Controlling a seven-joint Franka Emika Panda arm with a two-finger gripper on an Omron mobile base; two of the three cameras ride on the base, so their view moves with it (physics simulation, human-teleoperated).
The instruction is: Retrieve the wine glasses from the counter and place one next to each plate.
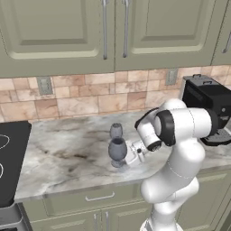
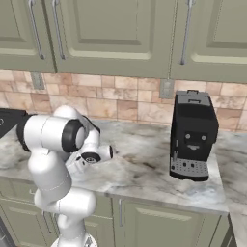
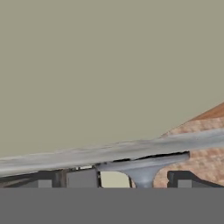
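Spread wide, the end effector (image 1: 127,155) is seen at mid-frame around the stem of the larger wine glass (image 1: 117,150); 2 glasses stand together on the marble table (image 1: 58,153).

Counter (image 1: 67,149): grey-and-white veined marble slab over sage-green cabinet fronts, running along a tan tiled backsplash; two grey stemmed wine glasses stand upright on it near the middle, the larger, darker glass (image 1: 117,152) closer to the front edge, the smaller, paler glass (image 1: 116,131) just behind it toward the wall; a black coffee machine (image 2: 193,135) sits on the slab well to the right, close to the backsplash; a black stovetop (image 1: 10,158) is set in at the slab's left end.
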